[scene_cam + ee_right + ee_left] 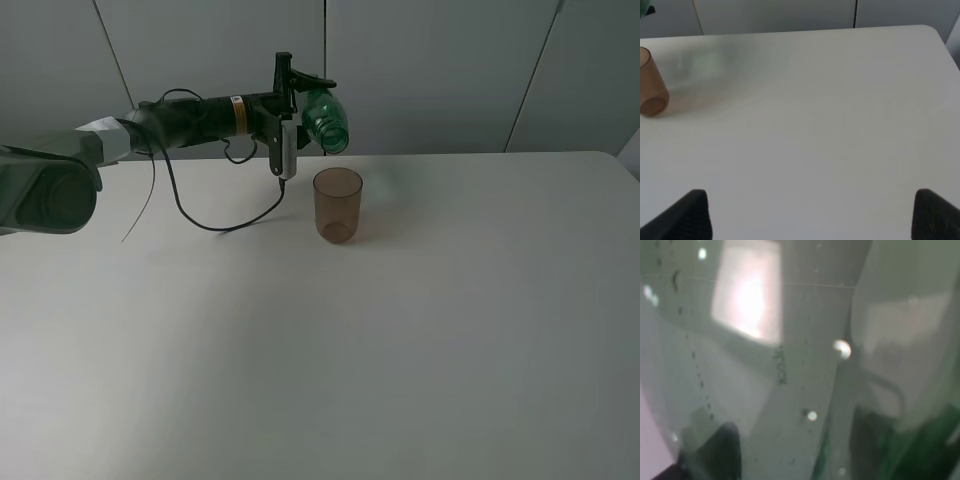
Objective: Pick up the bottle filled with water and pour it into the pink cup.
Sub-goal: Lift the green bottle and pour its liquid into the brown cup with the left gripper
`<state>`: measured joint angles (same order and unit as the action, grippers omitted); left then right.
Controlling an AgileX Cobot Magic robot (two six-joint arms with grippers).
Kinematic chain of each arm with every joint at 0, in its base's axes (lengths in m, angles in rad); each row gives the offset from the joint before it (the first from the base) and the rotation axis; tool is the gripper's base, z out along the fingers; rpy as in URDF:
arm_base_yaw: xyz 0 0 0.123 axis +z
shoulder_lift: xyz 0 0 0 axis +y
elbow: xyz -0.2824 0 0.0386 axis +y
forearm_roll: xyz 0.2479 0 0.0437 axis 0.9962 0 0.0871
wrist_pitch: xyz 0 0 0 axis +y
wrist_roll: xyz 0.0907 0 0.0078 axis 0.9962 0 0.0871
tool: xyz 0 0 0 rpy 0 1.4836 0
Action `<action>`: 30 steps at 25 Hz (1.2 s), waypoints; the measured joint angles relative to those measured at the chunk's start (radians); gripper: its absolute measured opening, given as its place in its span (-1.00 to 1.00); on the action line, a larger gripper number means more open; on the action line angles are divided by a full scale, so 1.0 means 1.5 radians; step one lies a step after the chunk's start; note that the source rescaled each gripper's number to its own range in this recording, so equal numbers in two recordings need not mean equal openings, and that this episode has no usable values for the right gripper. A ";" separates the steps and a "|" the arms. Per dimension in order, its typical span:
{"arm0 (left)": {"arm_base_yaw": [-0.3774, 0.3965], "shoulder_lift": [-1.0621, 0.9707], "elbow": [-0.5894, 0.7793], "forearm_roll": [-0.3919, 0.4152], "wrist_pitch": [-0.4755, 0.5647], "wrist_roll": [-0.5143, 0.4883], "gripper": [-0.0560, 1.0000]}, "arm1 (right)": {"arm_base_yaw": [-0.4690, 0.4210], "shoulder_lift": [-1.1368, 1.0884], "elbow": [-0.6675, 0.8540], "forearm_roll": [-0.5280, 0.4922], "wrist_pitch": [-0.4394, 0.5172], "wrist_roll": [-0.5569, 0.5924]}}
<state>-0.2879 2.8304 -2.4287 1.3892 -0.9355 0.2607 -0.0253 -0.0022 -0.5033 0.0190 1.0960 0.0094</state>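
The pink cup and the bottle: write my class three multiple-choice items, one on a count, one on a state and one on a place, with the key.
1. How many cups stand on the table?
A. one
B. two
C. three

2. The pink cup is
A. upright
B. on its side
C. upside down

3. The bottle is
A. lying on the table
B. in the air, in the left gripper, close to the cup
C. standing inside the cup

Key: 1 A, only the pink cup is on the table; 2 A, its open rim faces up; 3 B, the gripper is shut on the bottle above the table.
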 joint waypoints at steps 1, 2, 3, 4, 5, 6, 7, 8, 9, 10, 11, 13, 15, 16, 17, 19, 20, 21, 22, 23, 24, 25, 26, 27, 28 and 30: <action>0.000 0.000 0.000 0.000 0.001 0.005 -0.86 | 0.000 0.000 0.000 0.000 0.000 0.000; 0.000 0.000 -0.001 0.000 0.003 0.009 -0.86 | 0.000 0.000 0.000 0.000 0.000 0.000; 0.000 0.000 -0.003 0.000 0.004 0.012 -0.86 | 0.000 0.000 0.000 0.000 0.000 0.000; 0.000 0.000 -0.003 0.000 0.006 0.015 -0.86 | 0.000 0.000 0.000 0.000 0.000 0.000; 0.000 0.000 -0.003 0.000 0.006 0.022 -0.86 | 0.000 0.000 0.000 0.000 0.000 0.000; 0.000 0.000 -0.003 0.000 0.006 0.029 -0.86 | 0.000 0.000 0.000 0.000 0.000 0.000; 0.000 0.000 -0.003 0.000 0.006 0.033 -0.86 | 0.000 0.000 0.000 0.000 0.000 0.000; 0.000 0.000 -0.003 0.000 0.006 0.036 -0.86 | 0.000 0.000 0.000 0.000 0.000 0.000; 0.000 0.000 -0.003 0.000 0.006 0.042 -0.86 | 0.000 0.000 0.000 0.000 0.000 0.000; 0.000 0.000 -0.003 0.000 0.006 0.047 -0.86 | 0.000 0.000 0.000 0.000 0.000 0.000; 0.001 0.000 -0.003 0.000 0.006 0.049 -0.86 | 0.000 0.000 0.000 0.000 0.000 0.000; 0.003 0.000 -0.003 0.000 0.006 0.057 -0.86 | 0.000 0.000 0.000 0.000 0.000 0.000; 0.004 0.000 -0.003 0.000 0.006 0.066 -0.86 | 0.000 0.000 0.000 0.000 0.000 0.000; 0.004 0.000 -0.003 0.000 0.006 0.070 -0.86 | 0.000 0.000 0.000 0.000 0.000 0.000; 0.004 0.000 -0.003 0.000 0.006 0.072 -0.86 | 0.000 0.000 0.000 0.000 0.000 0.000; 0.005 0.000 -0.003 0.000 0.006 0.079 -0.86 | 0.000 0.000 0.000 0.000 0.000 0.000; 0.005 0.000 -0.003 -0.001 0.006 0.083 -0.86 | 0.000 0.000 0.000 0.000 0.000 0.000; 0.005 0.000 -0.003 -0.003 0.006 0.084 -0.86 | 0.000 0.000 0.000 0.000 0.000 0.000; 0.005 0.000 -0.003 -0.005 0.006 0.088 -0.86 | 0.000 0.000 0.000 0.000 0.000 0.000; 0.005 0.000 -0.003 -0.005 0.006 0.090 -0.86 | 0.000 0.000 0.000 0.000 0.000 0.000; 0.005 0.000 -0.003 -0.005 0.006 0.093 -0.86 | 0.000 0.000 0.000 0.000 0.000 0.000; 0.005 0.000 -0.003 -0.007 0.006 0.094 -0.86 | 0.000 0.000 0.000 0.000 0.000 0.000; 0.005 0.000 -0.003 -0.008 0.006 0.099 -0.86 | 0.000 0.000 0.000 0.000 0.000 0.000; 0.005 0.000 -0.003 -0.009 0.006 0.102 -0.86 | 0.000 0.000 0.000 0.000 0.000 0.000; 0.005 0.000 -0.003 -0.009 0.006 0.103 -0.86 | 0.000 0.000 0.000 0.000 0.000 0.000; 0.005 0.000 -0.003 -0.009 0.006 0.107 -0.86 | 0.000 0.000 0.000 0.000 0.000 0.000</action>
<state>-0.2805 2.8304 -2.4333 1.3750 -0.9272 0.4215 -0.0253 -0.0022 -0.5033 0.0190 1.0960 0.0094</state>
